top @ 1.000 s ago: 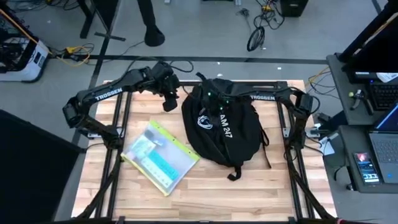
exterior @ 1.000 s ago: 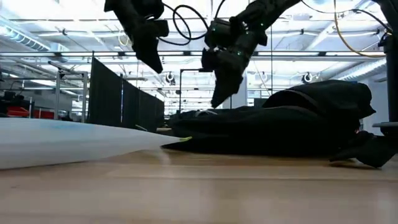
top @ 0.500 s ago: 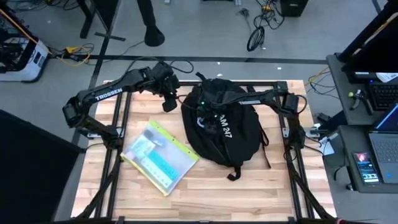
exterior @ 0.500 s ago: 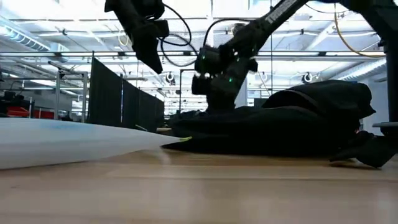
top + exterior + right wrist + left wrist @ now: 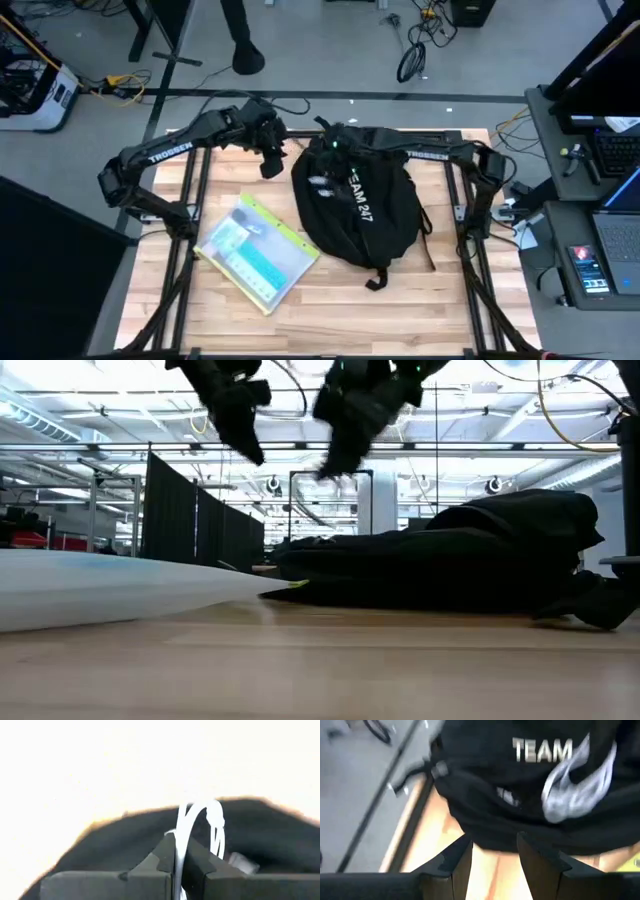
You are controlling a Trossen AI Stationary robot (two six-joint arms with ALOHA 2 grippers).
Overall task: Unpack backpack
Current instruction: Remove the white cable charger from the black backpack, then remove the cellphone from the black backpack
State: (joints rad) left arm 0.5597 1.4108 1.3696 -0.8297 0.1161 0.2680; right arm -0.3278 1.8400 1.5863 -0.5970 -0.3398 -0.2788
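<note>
Right gripper (image 5: pixel 322 181) pinching a thin white loop, perhaps a cable (image 5: pixel 200 827), above the backpack (image 5: pixel 360 210).
Left gripper (image 5: pixel 270 165), fingers apart and empty, hangs beside the bag's edge; a clear pouch (image 5: pixel 257 252) lies on open wooden table (image 5: pixel 420 300).

backpack (image 5: pixel 355 205) mid-table — pouch (image 5: pixel 258 252) to its left

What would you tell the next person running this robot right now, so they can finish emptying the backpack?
Right gripper: shut on a thin white cord, up above the backpack.
Left gripper: open, empty, hovering beside the backpack's top end.
The backpack lies flat mid-table; a clear pouch lies beside it on the left arm's side.
Done: pouch out, cord gripped.
Left: put the cord down on the table, then look for more. The inside is hidden.
</note>
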